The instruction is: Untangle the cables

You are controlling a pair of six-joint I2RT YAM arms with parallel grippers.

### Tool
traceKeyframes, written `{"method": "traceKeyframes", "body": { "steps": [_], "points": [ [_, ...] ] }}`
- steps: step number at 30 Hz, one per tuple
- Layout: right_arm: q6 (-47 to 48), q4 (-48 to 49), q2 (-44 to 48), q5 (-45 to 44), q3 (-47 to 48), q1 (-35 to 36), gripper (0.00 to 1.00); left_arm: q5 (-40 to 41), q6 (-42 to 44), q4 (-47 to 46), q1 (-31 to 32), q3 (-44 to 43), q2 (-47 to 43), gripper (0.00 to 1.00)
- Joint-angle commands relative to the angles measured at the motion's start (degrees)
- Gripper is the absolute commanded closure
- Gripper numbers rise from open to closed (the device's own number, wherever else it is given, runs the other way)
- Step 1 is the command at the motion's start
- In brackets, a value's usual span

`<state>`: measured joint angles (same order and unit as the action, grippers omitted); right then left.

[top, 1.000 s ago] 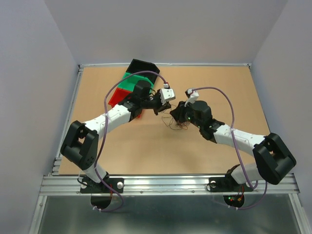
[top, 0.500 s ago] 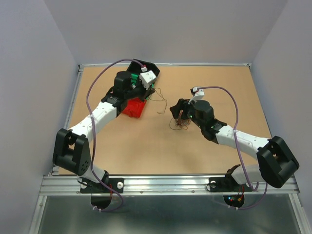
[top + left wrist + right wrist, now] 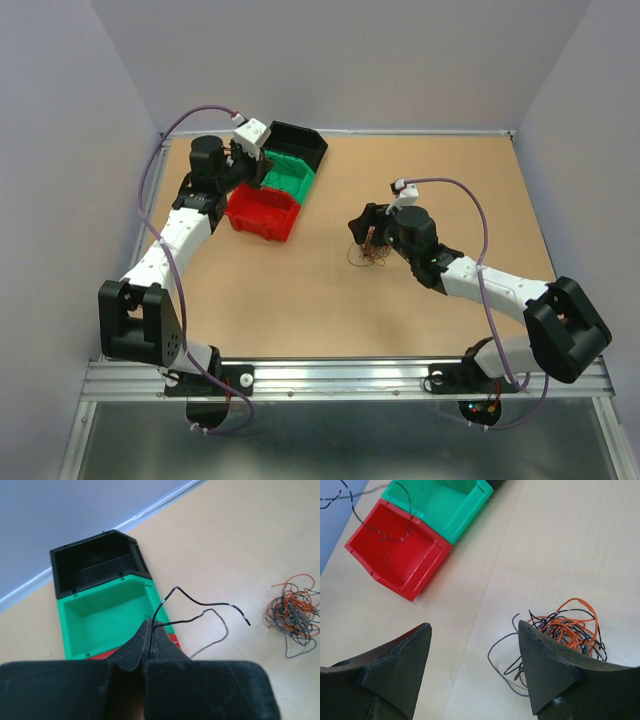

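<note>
The cables (image 3: 566, 629) lie in a small clump of orange, black and grey strands on the desk (image 3: 450, 180), near its middle and well apart from the bins. The right gripper (image 3: 474, 627) hangs well above the clump with its jaws spread wide and nothing between them; the clump sits under its right-hand finger (image 3: 547, 667). Toward the far left corner three bins stand touching in a slanted row: black bin (image 3: 297, 143) nearest the far edge, then green bin (image 3: 285, 175), then red bin (image 3: 262, 212). The left gripper (image 3: 148, 630) is raised over the green and red bins, jaws pressed together on one thin black strand (image 3: 200, 602) that curls out free in the air.
</note>
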<state>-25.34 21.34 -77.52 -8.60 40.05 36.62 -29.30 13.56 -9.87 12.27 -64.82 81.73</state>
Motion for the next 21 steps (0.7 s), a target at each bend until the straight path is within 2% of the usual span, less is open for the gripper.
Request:
{"method": "traceKeyframes", "body": {
  "steps": [1,4,9,17,21],
  "points": [
    [-0.4,1.2,-0.1,-0.9,2.3,0.4,0.25,1.2,-3.2,-2.1,-3.4,-1.9,-2.3,1.0],
    [-0.4,1.2,-0.1,-0.9,2.3,0.3,0.25,-0.2,-3.3,-1.8,-5.3,-1.3,-2.2,1.0],
    [-0.6,1.0,0.2,-1.1,2.3,0.3,0.24,3.2,-2.1,0.8,-7.3,-1.0,-1.6,1.0],
    [-0.7,0.7,0.5,-1.7,2.3,0.3,0.24,0.9,5.2,9.2,-8.1,0.4,-0.8,1.0],
    [-0.8,0.6,0.4,-1.8,2.3,0.3,0.25,4.1,6.5,13.4,-8.1,-1.2,2.6,1.0]
  ]
}}
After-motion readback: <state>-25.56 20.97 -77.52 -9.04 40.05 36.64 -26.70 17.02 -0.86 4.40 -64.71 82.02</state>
